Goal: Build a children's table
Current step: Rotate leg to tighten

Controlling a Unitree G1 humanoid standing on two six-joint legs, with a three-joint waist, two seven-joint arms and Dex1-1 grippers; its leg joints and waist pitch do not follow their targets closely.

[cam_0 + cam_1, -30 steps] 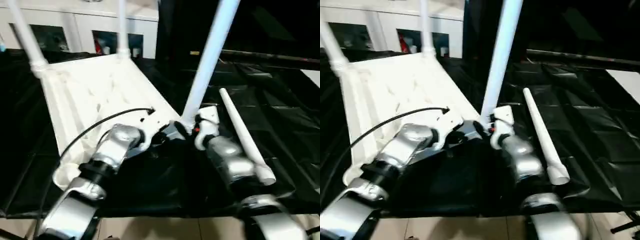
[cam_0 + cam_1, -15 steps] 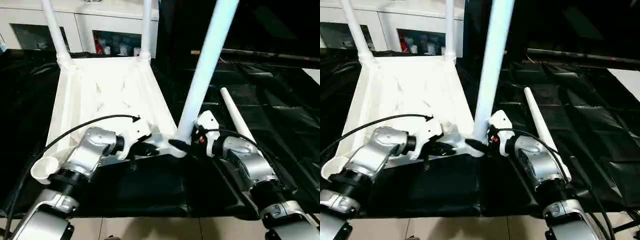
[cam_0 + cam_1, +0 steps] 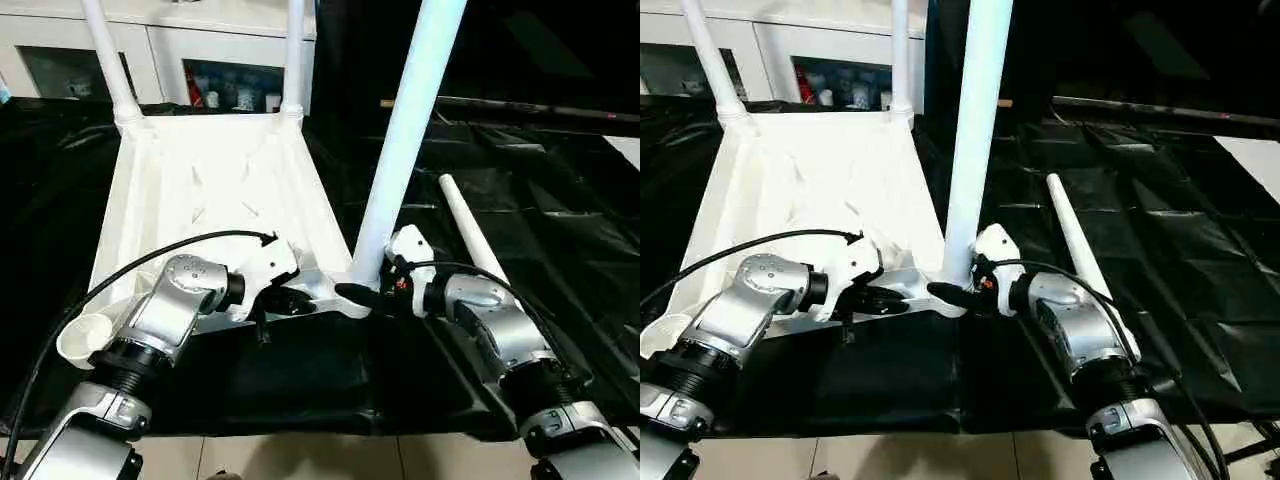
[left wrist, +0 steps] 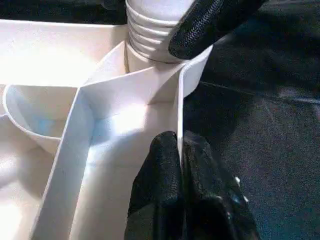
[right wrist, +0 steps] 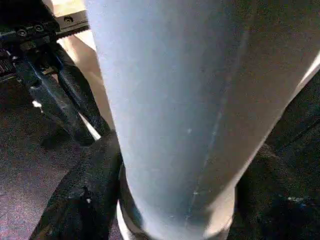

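So far three legs stand in the upturned tabletop (image 3: 200, 190) on the black-draped work table (image 3: 560, 230): two far corners, plus the near-right leg (image 3: 400, 150). Right gripper (image 3: 360, 297) is clamped round that leg's base at its socket. Left gripper (image 4: 180, 165) pinches the tabletop's near rim. Near-left socket (image 3: 85, 338) is vacant; the fourth leg (image 3: 475, 245) lies at right, untouched.

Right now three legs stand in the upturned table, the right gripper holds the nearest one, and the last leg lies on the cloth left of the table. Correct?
Not quite: the loose leg lies right of the table, per the left eye view. The right gripper holds the nearest leg.
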